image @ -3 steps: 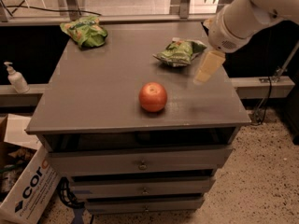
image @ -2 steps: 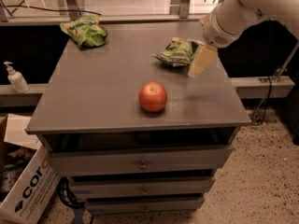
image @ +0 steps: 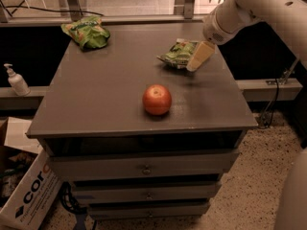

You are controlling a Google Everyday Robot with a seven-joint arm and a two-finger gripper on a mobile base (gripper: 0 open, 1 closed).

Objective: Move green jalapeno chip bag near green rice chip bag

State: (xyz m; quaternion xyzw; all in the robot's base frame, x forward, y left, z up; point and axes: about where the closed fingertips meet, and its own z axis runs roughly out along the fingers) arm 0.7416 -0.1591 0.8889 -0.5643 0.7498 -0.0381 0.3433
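Note:
The green jalapeno chip bag (image: pixel 176 54), dull olive with pale patches, lies on the back right part of the dark table top (image: pixel 110 95). The green rice chip bag (image: pixel 86 31), brighter green with orange print, lies at the back left corner, far from the first bag. My gripper (image: pixel 200 56) hangs from the white arm (image: pixel 240 8) at the right. It sits low at the jalapeno bag's right edge and covers that end of the bag.
A red apple (image: pixel 157 99) stands in the front middle of the table. Drawers (image: pixel 144 169) are under the top. A pump bottle (image: pixel 16 80) is on a ledge at the left, a cardboard box (image: pixel 24 195) on the floor, and a cable (image: pixel 273 104) at the right.
My gripper has moved left and toward the back, from beside the jalapeno bag to its right edge. The bags and the apple have not moved.

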